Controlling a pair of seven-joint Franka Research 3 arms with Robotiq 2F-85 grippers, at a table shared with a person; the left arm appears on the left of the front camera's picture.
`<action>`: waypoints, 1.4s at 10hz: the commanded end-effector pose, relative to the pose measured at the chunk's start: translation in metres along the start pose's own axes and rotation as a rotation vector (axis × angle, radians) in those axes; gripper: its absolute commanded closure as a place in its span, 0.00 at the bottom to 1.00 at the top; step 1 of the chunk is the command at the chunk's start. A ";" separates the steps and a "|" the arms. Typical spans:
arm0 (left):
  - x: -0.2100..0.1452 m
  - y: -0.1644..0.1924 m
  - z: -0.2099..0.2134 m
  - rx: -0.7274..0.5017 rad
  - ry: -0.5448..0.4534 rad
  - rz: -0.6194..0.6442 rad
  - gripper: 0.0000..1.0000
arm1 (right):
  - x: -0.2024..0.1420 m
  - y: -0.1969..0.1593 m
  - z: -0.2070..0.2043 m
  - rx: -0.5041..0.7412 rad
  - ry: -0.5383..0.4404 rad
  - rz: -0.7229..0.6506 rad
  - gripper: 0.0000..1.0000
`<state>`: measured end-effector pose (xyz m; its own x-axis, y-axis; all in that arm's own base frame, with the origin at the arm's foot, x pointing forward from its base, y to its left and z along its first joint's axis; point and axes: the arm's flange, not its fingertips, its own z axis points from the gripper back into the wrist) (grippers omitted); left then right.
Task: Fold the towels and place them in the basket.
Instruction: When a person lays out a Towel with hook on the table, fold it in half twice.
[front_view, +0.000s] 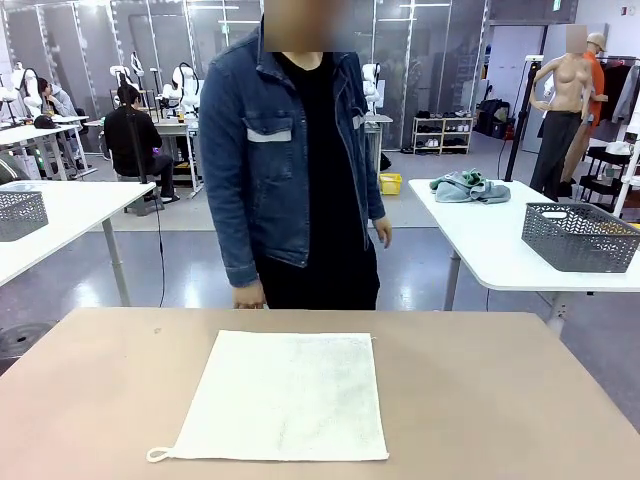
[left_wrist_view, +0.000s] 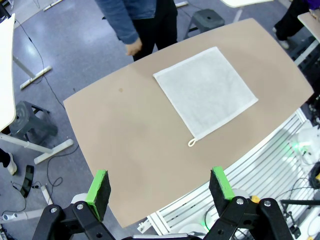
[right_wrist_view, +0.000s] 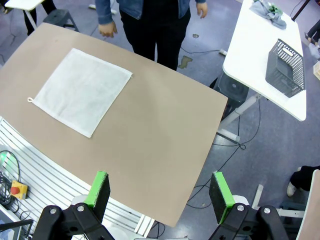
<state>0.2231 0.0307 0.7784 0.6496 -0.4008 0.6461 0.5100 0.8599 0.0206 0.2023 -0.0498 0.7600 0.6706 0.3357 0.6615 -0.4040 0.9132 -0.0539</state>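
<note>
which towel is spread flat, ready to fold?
The white towel on the tan table, hanging loop at its near left corner. The blue-grey towels lie crumpled on the white table beyond.

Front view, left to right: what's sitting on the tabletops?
grey basket at far left → white towel → crumpled blue-grey cloth heap → grey basket at far right
</note>
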 end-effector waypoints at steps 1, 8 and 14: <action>0.001 -0.001 0.000 -0.004 0.001 -0.006 0.00 | 0.000 0.000 0.000 0.001 -0.001 0.000 0.00; -0.020 -0.083 -0.036 -0.071 0.169 -0.714 0.00 | 0.012 0.095 -0.047 0.092 0.141 0.483 0.00; -0.050 -0.135 -0.157 -0.172 0.275 -0.895 0.00 | -0.023 0.192 -0.191 0.168 0.300 0.836 0.00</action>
<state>0.2022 -0.1139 0.6373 0.0983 -0.9656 0.2408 0.9491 0.1638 0.2690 0.2166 0.1656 0.5991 0.2647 0.9319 0.2481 -0.9020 0.3303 -0.2779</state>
